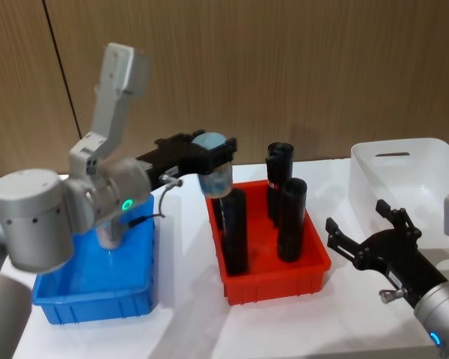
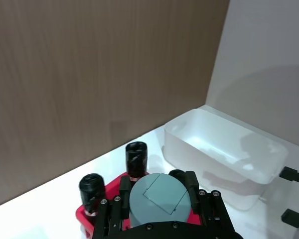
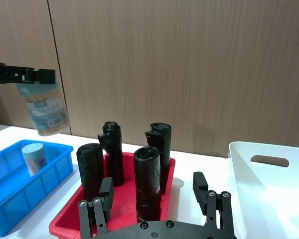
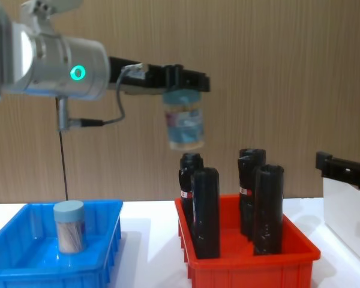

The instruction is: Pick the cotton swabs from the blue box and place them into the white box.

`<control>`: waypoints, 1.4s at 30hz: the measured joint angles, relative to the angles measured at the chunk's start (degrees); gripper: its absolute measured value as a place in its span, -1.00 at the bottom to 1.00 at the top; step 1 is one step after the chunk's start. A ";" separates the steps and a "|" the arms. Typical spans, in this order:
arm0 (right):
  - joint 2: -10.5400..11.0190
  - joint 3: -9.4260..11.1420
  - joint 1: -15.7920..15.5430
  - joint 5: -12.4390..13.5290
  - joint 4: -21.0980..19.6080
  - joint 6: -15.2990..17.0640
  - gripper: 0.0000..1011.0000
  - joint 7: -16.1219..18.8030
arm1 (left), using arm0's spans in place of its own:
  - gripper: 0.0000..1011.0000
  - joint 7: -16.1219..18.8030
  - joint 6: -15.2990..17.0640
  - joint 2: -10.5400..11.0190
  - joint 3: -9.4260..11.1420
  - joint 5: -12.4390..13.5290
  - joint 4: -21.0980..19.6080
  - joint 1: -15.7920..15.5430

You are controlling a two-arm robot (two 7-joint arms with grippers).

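A: Log the position. Where does the carried jar [image 4: 184, 125] sit against the red bin [image 1: 277, 283]?
B: The left gripper [image 1: 213, 158] is clamped on it at the pale blue lid. This jar of cotton swabs hangs in the air over the red bin's left back corner. Its long axis is upright, lid on top, and its base is just above the tops of the black cylinders [image 1: 292, 221].
A: Target?
B: The white box [image 1: 404, 179] stands to the right of the red bin, near it but not touching. The carry therefore runs rightward across the whole red bin. Judgement: it needs height, because the cylinders stand tall in that path.
A: Which arm is nearer the box?
B: The right gripper [image 1: 358, 218]. It is low by the red bin's right wall, fingers apart, holding nothing. The left one has the load, though.
A: Remaining stock?
B: A second jar [image 4: 69, 227] stands upright in the blue box [image 4: 24, 255], left of the red bin.
A: Materials?
B: The jars are clear hard plastic, round and smooth, with a printed label band and the sticks visible inside. Judgement: slick under the pads. The white box is translucent with plain walls, taller than the red bin, and has a handle slot. The blue box is shallow with sloped walls.
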 joint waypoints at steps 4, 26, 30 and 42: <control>0.00 0.00 0.00 0.00 0.00 0.00 0.98 0.00 | 0.33 -1.70 1.78 -1.17 0.64 1.01 1.50 -2.09; -0.02 0.02 0.12 -0.08 0.00 0.23 0.98 0.17 | 0.33 -4.71 5.04 -3.27 1.82 2.80 4.22 -5.86; -0.06 0.05 0.61 -0.62 0.10 1.33 0.98 0.59 | 0.33 -4.88 5.21 -3.38 1.89 2.88 4.36 -6.07; -0.73 0.21 4.25 -1.91 1.83 7.09 0.98 3.99 | 0.33 -5.14 5.49 -3.58 1.98 3.04 4.61 -6.41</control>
